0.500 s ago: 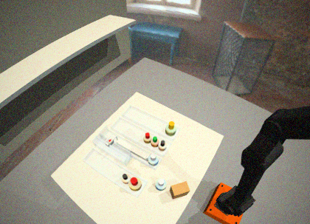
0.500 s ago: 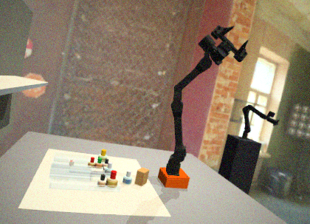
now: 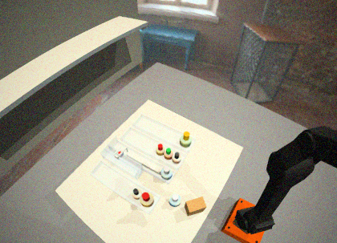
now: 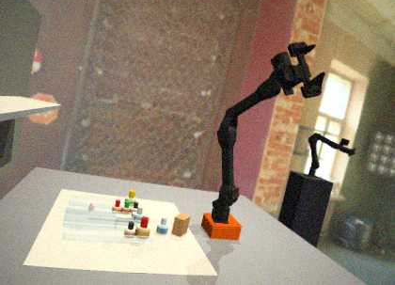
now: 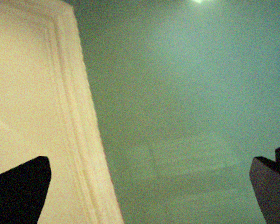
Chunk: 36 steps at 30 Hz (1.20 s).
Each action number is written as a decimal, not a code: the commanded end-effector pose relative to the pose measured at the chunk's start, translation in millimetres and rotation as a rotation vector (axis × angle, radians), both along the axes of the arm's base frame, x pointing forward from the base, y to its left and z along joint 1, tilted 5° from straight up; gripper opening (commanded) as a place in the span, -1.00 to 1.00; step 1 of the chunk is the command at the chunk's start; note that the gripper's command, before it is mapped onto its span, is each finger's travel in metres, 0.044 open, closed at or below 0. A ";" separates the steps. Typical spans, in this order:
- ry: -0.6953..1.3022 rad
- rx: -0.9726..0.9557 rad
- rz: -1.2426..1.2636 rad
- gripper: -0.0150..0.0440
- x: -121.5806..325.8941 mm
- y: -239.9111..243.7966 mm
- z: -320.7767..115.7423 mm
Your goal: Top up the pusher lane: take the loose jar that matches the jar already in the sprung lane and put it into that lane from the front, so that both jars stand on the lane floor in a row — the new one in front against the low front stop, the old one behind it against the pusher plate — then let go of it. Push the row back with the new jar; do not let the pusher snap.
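The loose jar (image 3: 175, 200) (image 4: 162, 229), light blue with a whitish cap, stands upright on the cream mat outside the lanes. A matching pale blue jar (image 3: 166, 174) (image 4: 137, 215) with a greyish cap stands at the front end of the sprung lane. A long pale strip (image 3: 144, 161) runs back along that lane. A small white and red part (image 3: 119, 153) (image 4: 91, 207) is at its rear; the pusher plate and front stop are too small to make out. My gripper (image 4: 319, 62) (image 5: 153, 169) is open and empty, high above the table and far from both jars.
A brown block (image 3: 195, 206) (image 4: 181, 225) stands beside the loose jar. Neighbouring clear lanes hold a yellow-capped jar (image 3: 185, 139), several small jars, and a red-capped jar (image 3: 146, 200) with a black-capped one (image 3: 136, 193). The orange arm base (image 3: 244, 222) (image 4: 221, 227) is beyond the block.
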<state>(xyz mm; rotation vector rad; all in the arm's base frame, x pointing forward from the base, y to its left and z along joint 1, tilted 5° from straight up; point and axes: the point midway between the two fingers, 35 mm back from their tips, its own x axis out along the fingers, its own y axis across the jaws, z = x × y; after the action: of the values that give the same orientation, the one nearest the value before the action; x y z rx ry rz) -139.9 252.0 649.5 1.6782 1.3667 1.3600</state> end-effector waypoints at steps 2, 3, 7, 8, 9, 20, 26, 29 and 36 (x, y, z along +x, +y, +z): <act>-0.219 -0.079 -0.134 1.00 17.6 41.4 -34.7; -0.271 -0.105 -0.165 1.00 23.1 50.8 -43.8; -0.468 -0.221 -0.274 1.00 51.4 84.4 -82.1; -0.515 -0.253 -0.298 1.00 59.9 91.6 -92.1; -0.561 -0.286 -0.320 1.00 68.9 98.4 -102.4; -0.904 -0.721 -0.439 1.00 189.5 132.9 -222.4; -1.002 -0.959 -0.443 1.00 252.1 120.6 -279.4; -1.039 -1.111 -0.423 1.00 288.8 103.5 -314.4; -1.040 -1.443 -0.304 1.00 358.0 39.4 -392.8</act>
<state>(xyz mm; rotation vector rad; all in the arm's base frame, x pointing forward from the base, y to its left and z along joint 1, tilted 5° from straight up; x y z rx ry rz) 194.3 319.9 291.8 0.1928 0.8131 0.5867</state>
